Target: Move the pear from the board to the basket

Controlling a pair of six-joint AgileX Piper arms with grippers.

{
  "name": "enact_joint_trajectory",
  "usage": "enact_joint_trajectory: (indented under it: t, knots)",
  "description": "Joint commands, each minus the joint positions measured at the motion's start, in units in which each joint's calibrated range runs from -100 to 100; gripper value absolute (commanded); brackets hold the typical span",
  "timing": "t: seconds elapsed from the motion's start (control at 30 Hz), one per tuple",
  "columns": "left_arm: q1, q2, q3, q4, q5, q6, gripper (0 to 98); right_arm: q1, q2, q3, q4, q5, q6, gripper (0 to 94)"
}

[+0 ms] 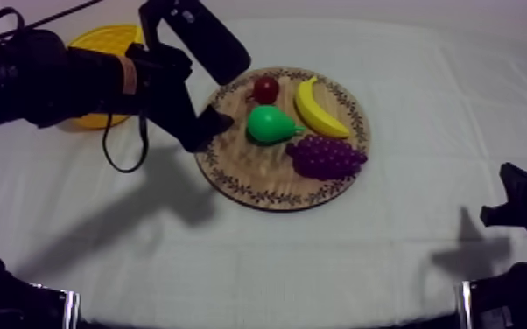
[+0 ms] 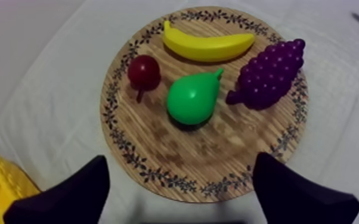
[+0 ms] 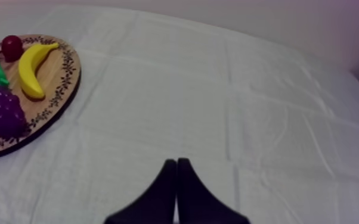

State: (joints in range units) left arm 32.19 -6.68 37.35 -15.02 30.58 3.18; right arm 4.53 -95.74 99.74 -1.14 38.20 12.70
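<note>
**Pear on the board, left hand open at the rim**

Pear [image 2: 192, 99], green, lies near the middle of the round wooden board [image 2: 217, 149], with its stalk end towards the bunch of grapes [image 2: 269, 72]. The small red fruit [image 2: 144, 70] sits just beside it on the other side. The banana [image 2: 208, 46] lies beyond it along the patterned rim. All four toy fruits rest on the board and nothing grips any of them.

The yellow basket [image 1: 101, 39] stands at the left of the cloth-covered surface [image 1: 389, 254], well apart from the board. My left arm crosses over most of it in the top view, so what it holds cannot be made out. In the left wrist view only a corner of its wall shows, beside one finger.

The left arm comes in from the upper left and slants down towards the board. The left hand [image 2: 182, 179] is at the board's rim on the basket side. Its two black fingers [image 2: 74, 190] are spread wide with nothing between them, and the pear lies ahead of them, untouched.

The right hand [image 3: 176, 173] sits low at the right side of the surface, well apart from the board. Its fingers are pressed together into a narrow wedge that holds nothing. From its wrist view the board's far edge is cut off, with the pear and grapes only partly in sight.
</note>
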Motion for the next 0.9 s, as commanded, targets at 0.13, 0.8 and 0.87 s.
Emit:
enact_joint_trajectory:
  t: [0.13, 0.8, 0.87]
  knots:
    - [0.13, 1.45, -0.59, -0.13, 1.12, 0.98, 81.0, -0.01, -0.02, 0.04, 0.00, 0.03, 0.02, 0.3]
    - [0.19, 30.76, -32.19, 4.97, 22.35, -5.41, 80.9, -0.01, -0.02, 0.04, 0.00, 0.03, 0.02, 0.3]
    - [0.34, 34.31, -36.62, 5.11, 25.86, -5.87, 81.1, -0.01, -0.02, 0.04, 0.00, 0.03, 0.02, 0.3]
